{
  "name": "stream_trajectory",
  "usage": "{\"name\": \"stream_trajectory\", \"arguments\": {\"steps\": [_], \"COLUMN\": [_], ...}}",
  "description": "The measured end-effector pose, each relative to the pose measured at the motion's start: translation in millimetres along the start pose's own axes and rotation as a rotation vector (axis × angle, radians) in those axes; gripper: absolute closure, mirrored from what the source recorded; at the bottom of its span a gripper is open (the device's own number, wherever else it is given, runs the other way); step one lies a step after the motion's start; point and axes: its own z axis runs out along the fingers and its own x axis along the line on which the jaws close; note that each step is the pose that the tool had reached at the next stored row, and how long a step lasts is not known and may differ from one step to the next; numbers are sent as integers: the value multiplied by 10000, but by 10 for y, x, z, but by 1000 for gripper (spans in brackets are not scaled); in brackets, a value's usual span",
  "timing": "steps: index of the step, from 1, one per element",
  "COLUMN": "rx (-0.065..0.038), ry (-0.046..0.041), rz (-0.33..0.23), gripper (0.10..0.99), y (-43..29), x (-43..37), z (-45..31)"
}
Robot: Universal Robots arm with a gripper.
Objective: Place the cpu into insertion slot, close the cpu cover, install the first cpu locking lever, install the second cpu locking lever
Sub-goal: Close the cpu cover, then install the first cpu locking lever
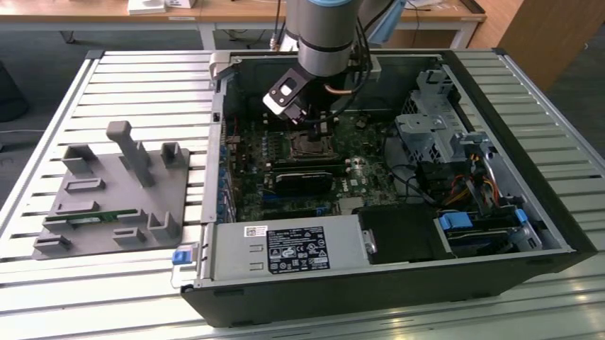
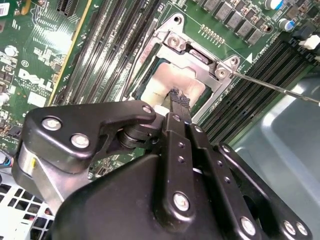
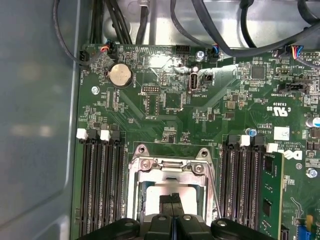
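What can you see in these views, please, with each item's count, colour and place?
computer case: one, black, open on the slatted table.
circuit board: one, green, inside the case.
cpu: one, tan-silver, in the insertion slot.
cpu cover: one, silver-grey, lying over the cpu.
locking levers: two seen, silver rods, beside the cover.
coin cell: one, silver, on the board.
power supply: one, silver, in the case.
fixture tray: one, grey, exterior view's left of the case.
arm: one, grey, above the case.
hand: one, black, closed, over the cpu.
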Motion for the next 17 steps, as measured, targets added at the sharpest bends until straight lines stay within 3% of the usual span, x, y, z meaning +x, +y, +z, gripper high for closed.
{"name": "stream_trajectory", "arguments": {"steps": [17], "rx": [-1], "ry": [1], "rz": [0], "gripper": [980], "y": [2], "x": [5], "z": [-67]}}
